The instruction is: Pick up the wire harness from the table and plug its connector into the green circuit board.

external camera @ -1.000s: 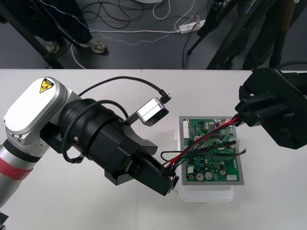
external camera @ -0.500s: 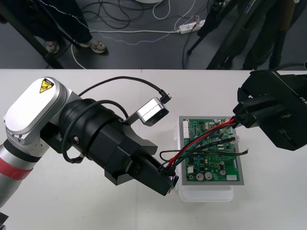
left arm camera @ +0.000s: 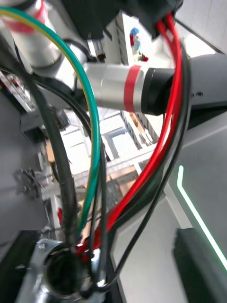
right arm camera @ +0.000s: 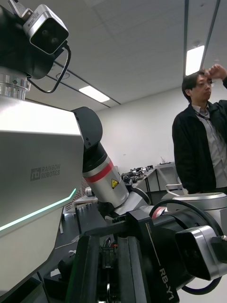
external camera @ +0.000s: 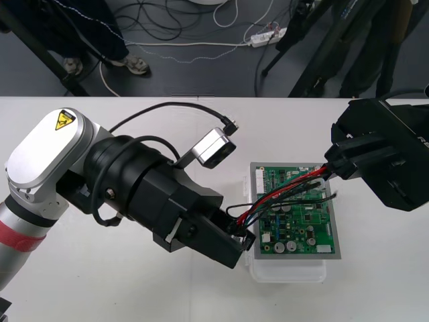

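The green circuit board [external camera: 301, 228] sits on its white base [external camera: 288, 272] right of the table's middle. The harness wires [external camera: 288, 191], red, black and green, stretch over the board between both grippers. My right gripper [external camera: 333, 168] hangs over the board's far right corner, shut on the wires' end; its fingers [right arm camera: 90, 270] stand close together around a small dark piece. My left gripper [external camera: 242, 236] is at the board's left edge, open. The round metal socket [left arm camera: 54, 267] lies between its fingers [left arm camera: 196, 265], which stand far apart, with the wires [left arm camera: 94, 142] rising from it.
The left arm's bulky black and silver body [external camera: 100, 181] covers the table's left half, with a black cable [external camera: 167, 111] looping to its wrist camera [external camera: 214, 147]. The table's far edge [external camera: 201, 98] meets dark floor strewn with cables.
My left gripper's jaws have spread apart and it has shifted slightly right towards the board. The wires have lifted and tightened a little. The right gripper has stayed put.
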Controlling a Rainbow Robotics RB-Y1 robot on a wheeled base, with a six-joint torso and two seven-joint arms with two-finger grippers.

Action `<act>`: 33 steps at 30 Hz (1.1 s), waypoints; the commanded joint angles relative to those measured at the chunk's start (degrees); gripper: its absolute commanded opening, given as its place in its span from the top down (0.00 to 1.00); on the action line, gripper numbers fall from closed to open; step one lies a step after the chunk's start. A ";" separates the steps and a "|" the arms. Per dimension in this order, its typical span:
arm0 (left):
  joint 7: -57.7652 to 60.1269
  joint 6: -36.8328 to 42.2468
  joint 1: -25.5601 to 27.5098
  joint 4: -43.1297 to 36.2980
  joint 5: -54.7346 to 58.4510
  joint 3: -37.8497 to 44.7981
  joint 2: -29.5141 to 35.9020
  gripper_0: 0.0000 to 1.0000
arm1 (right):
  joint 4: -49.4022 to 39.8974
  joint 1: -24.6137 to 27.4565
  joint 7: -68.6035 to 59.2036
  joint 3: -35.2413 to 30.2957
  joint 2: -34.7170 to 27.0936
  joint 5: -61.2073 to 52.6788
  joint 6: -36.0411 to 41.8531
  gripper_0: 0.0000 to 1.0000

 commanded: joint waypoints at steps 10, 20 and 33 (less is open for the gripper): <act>-9.73 4.70 -1.89 -0.64 -5.31 11.22 2.57 0.00 | -0.90 0.57 2.78 0.82 -0.22 0.38 -0.24 1.00; -10.26 8.31 -0.84 -1.17 -5.39 19.22 7.40 0.00 | -4.50 0.83 3.13 0.82 -5.59 0.21 -0.24 1.00; -11.23 26.23 5.75 -12.77 -9.96 23.97 14.87 0.00 | -6.61 0.83 3.30 0.29 -7.52 3.63 -0.24 1.00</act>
